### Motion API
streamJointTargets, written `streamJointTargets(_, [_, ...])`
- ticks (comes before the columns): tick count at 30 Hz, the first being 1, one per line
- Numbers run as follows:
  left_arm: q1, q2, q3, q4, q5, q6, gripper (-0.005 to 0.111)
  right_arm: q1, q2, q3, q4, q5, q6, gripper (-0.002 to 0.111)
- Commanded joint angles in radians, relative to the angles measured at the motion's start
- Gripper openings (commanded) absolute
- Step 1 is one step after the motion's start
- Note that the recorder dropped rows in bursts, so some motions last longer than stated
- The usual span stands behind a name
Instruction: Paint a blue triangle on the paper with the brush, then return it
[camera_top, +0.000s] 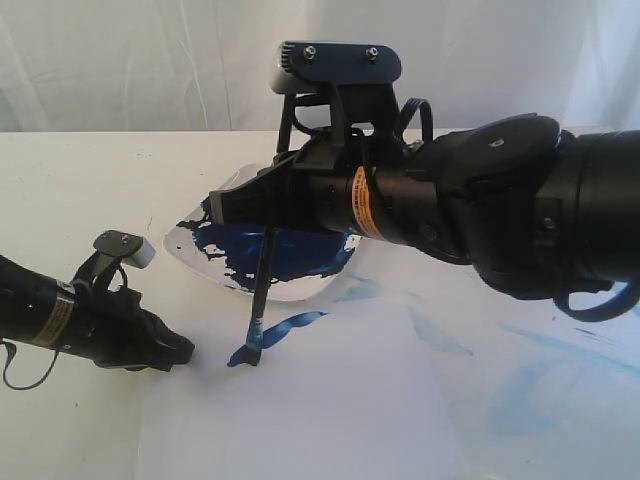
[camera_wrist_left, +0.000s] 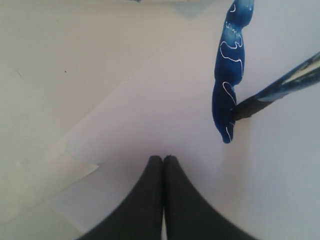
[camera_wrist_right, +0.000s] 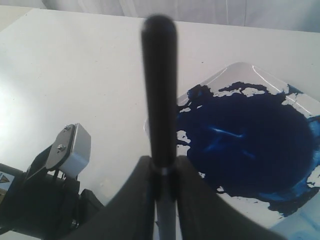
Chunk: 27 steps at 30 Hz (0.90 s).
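Right gripper (camera_top: 222, 208) pinches brush (camera_top: 262, 290) near upright, handle up, bristles down on paper (camera_top: 350, 410) at the stroke (camera_top: 288, 328) end. Left gripper (camera_top: 182, 352) jaws pressed together, empty.

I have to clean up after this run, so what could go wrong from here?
1. The paper is thin. The brush, with its tip on the sheet, could drag it. I cannot tell whether the shut left gripper pins it down.
2. The blue stroke looks wet and lies near the left gripper, so it could smear.
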Motion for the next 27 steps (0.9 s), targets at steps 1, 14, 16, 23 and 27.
streamJointTargets(1, [-0.004, 0.006, 0.004, 0.017, 0.009, 0.001, 0.0, 0.002, 0.002, -0.001, -0.001, 0.007, 0.009, 0.0])
streamJointTargets(14, [-0.004, 0.006, 0.004, 0.017, 0.009, 0.001, 0.0, 0.002, -0.019, -0.001, -0.001, -0.011, 0.008, 0.0])
streamJointTargets(16, [-0.004, 0.006, 0.004, 0.017, 0.011, 0.001, 0.0, 0.002, -0.019, 0.001, -0.001, -0.011, 0.008, 0.0])
streamJointTargets(23, [-0.004, 0.006, 0.004, 0.017, 0.011, 0.001, 0.0, 0.002, -0.021, 0.003, 0.001, -0.003, 0.008, 0.0])
streamJointTargets(27, [-0.004, 0.006, 0.004, 0.017, 0.011, 0.001, 0.0, 0.002, -0.021, -0.003, 0.001, -0.001, 0.008, 0.0])
